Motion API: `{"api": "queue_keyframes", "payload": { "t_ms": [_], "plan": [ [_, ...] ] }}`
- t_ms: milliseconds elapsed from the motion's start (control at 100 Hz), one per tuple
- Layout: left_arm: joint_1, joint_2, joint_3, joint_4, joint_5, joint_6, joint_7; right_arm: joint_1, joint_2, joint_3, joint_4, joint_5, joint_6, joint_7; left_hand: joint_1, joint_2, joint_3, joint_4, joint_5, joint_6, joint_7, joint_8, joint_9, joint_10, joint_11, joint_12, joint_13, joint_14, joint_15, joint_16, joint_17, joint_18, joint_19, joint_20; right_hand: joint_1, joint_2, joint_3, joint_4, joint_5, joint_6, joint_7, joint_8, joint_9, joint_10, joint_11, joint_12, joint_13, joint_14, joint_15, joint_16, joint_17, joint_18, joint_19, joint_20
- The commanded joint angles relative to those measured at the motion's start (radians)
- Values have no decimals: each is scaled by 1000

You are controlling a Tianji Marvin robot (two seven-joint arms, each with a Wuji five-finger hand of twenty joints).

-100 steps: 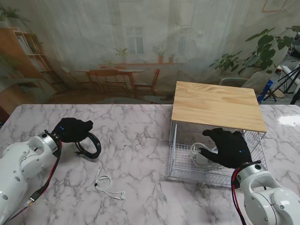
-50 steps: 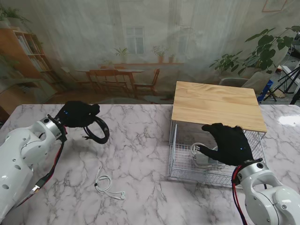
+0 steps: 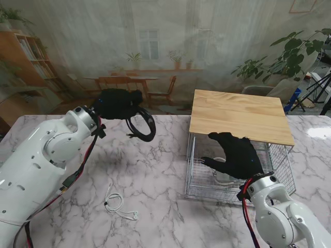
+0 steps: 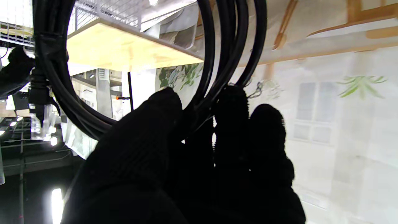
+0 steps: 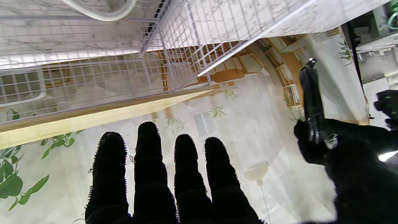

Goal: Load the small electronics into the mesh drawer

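A staged robot lab: printed café-scene backdrop [image 3: 145,46] behind the marble tabletop [image 3: 155,170], tripod [image 3: 319,90] beyond the right robot hand [image 3: 235,155]

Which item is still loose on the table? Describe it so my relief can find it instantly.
Start at the marble table and look on my left half, well clear of the mesh drawer. Nearer to me than the raised left hand lies a white earphone cable: thin, loosely looped and flat, unlike the thick black cable coil held aloft.
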Motion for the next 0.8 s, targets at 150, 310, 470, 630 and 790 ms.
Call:
{"api": "queue_keyframes", "payload": {
  "t_ms": [150, 310, 470, 630, 790],
  "plan": [
    [-52, -42, 93, -29, -39, 51, -10, 58, -9, -64, 4, 27, 59, 6, 77, 43, 161, 52, 28, -57, 4, 7, 24, 4, 2, 11, 37, -12, 40, -15, 14, -57, 18, 23, -116, -20, 21, -48, -32, 22, 9, 48, -76, 8, 5, -2, -41, 14, -60, -11, -26, 36, -19, -2],
    [-66, -54, 136, -43, -87, 87, -4, 111, -7, -105, 21, 28, 92, 27, 77, 42, 162, 54, 28, -57, 3, 8, 26, 7, 2, 10, 39, -12, 40, -16, 16, -57, 17, 22, -113, -105, 87, -53, -48, 30, -14, 69, -106, 13, 11, -3, -54, 17, -63, -13, -31, 34, -27, 2],
    [-70, -58, 161, -51, -102, 96, -5, 156, -9, -153, 32, 33, 143, 26, 76, 42, 163, 55, 28, -57, 3, 8, 25, 9, 0, 9, 40, -11, 40, -18, 18, -55, 17, 22, -103, -135, 103, -55, -64, 45, -35, 74, -174, 51, -24, -19, -68, 30, -67, -14, -50, 44, -45, -2],
    [-56, -60, 165, -66, -111, 100, 1, 195, -13, -188, 39, 46, 196, 22, 75, 44, 162, 55, 28, -54, 0, 7, 24, 12, -2, 8, 38, -10, 37, -20, 18, -54, 15, 21, -103, -147, 116, -57, -77, 47, -85, 74, -218, 62, -51, -37, -85, 38, -71, -15, -71, 65, -67, -10],
    [-48, -60, 172, -85, -106, 96, 2, 235, -14, -215, 51, 98, 210, 45, 76, 46, 160, 53, 27, -51, -4, 6, 21, 13, -5, 6, 37, -9, 35, -22, 18, -53, 14, 21, -74, -152, 114, -55, -50, 38, -42, 130, -219, 49, -82, -55, -122, 36, -82, -22, -97, 76, -93, -18]
  ]
}}
